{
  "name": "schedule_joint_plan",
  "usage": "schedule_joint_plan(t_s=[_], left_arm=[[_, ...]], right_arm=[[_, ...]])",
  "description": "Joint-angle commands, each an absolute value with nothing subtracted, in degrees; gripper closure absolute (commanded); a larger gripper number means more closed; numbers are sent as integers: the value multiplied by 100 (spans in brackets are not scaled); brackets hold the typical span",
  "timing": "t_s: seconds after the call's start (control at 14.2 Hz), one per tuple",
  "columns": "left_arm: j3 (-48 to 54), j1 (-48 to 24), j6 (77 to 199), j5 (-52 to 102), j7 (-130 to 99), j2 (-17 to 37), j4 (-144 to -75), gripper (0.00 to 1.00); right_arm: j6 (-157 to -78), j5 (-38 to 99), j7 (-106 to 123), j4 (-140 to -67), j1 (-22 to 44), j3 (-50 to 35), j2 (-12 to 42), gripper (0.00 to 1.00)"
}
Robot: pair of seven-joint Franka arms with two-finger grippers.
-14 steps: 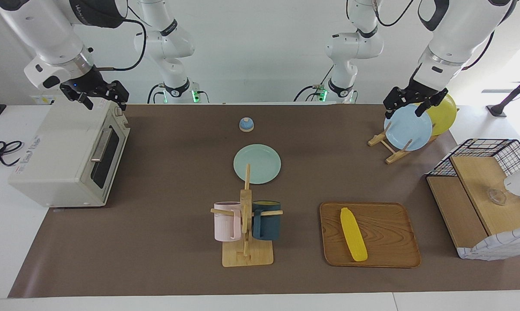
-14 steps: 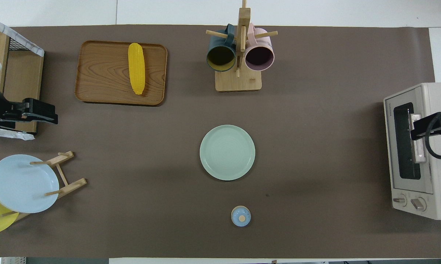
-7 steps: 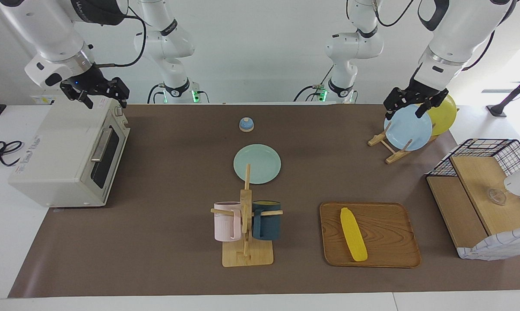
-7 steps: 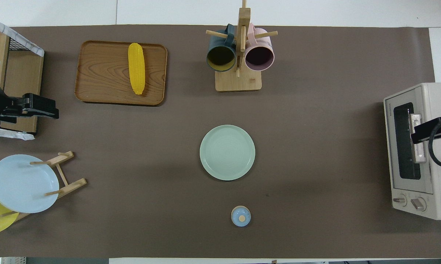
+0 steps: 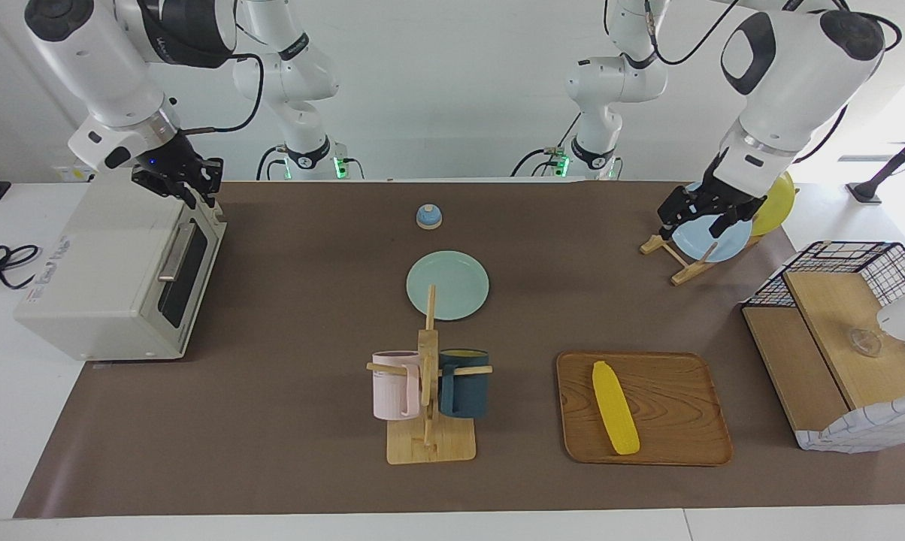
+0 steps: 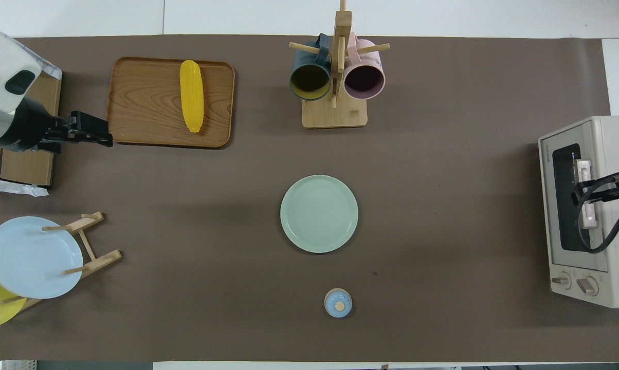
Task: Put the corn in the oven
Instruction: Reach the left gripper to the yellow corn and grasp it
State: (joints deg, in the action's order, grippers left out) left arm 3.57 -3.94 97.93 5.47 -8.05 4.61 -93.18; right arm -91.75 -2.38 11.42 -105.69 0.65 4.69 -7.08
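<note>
The yellow corn lies crosswise on a wooden tray. The off-white oven stands at the right arm's end of the table. Its glass door is closed and its bar handle faces the mat. My right gripper hangs just above the oven's top front edge, over the handle, partly closed and holding nothing. My left gripper is up in the air, open and empty. It is over the mat between the plate rack and the tray, apart from the corn.
A mug tree with a pink and a dark blue mug stands beside the tray. A green plate and a small blue knobbed lid lie mid-table. A plate rack and a wire-and-wood basket shelf stand at the left arm's end.
My left gripper came down toward the tray. My right gripper shifted over the oven's front edge and its fingers partly closed. The corn and the oven stayed put.
</note>
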Motion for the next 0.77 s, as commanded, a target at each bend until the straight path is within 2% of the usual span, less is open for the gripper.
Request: schedule_joint_plan(t_s=[0.0,0.42,0.56,0.7], left_arm=[[325,-571,9800,685,-870,1490,-8389,0],[264,-931,10116,624,-914,3170,-7034,0],[133,-1045,10195,615,-923,3951,-6332,0],[-70,-1168,10474,633,-923,4384,-6030,0]], right_arm=[[-9624,-289,1397,-11302,0,448,-1151,100],[-10063,-992,1468,-11636,-175,457,-1143,100],[-10335,-1028,1485,-11838,-334,457,-1143,100],[-10493,-1028,1485,-11848,-395,457,-1038,100]])
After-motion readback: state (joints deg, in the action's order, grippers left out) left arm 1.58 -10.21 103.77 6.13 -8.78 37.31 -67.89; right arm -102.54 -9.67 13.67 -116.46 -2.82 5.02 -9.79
